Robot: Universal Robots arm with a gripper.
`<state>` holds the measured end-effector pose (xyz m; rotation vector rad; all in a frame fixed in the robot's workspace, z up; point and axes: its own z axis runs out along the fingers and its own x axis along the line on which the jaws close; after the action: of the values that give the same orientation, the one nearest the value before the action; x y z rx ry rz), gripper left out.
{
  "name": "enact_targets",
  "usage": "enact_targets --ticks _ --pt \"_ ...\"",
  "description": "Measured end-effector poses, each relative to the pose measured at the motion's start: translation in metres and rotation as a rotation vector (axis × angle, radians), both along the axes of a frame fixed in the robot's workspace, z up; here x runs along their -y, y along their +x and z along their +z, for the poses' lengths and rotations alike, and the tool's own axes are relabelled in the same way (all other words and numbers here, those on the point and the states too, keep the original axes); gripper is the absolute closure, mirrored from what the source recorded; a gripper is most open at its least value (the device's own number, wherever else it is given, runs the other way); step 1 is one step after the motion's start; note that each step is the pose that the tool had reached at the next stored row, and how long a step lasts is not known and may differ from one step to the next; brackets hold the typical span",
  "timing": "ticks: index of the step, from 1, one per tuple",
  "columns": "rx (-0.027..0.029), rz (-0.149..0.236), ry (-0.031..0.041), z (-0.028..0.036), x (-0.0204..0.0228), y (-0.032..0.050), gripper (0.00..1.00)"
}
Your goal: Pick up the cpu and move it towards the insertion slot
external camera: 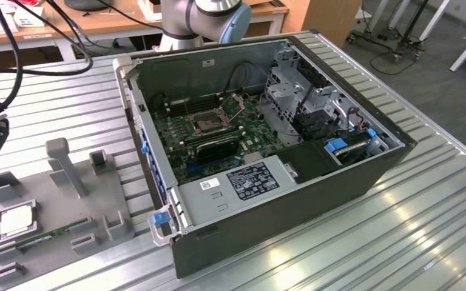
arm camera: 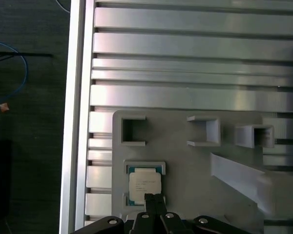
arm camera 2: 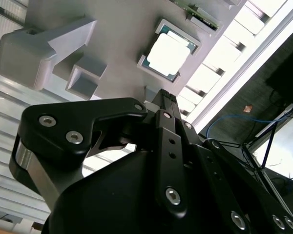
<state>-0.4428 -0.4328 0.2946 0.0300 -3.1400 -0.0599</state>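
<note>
The black metal claw (arm camera: 155,197) is clenched on nothing and hangs over one edge of the cpu (arm camera: 145,184), a small flat square chip with a matt silvery top and blue-green rim. The chip lies in a shallow pocket of the grey plastic fixture plate (arm camera: 185,165), which probably stops it from sliding. The insertion slot (external camera: 208,124), a silver-framed square socket on the green board, is well apart toward the exterior view's right, inside the open dark computer case (external camera: 281,224) on the ribbed aluminium table (external camera: 427,230).
</note>
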Motion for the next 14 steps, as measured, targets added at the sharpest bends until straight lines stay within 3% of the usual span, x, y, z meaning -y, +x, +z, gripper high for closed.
enact_targets --ticks 14 --pt "-0.0002 0.0 -0.0002 -0.0081 0.0041 -0.0001 0.89"
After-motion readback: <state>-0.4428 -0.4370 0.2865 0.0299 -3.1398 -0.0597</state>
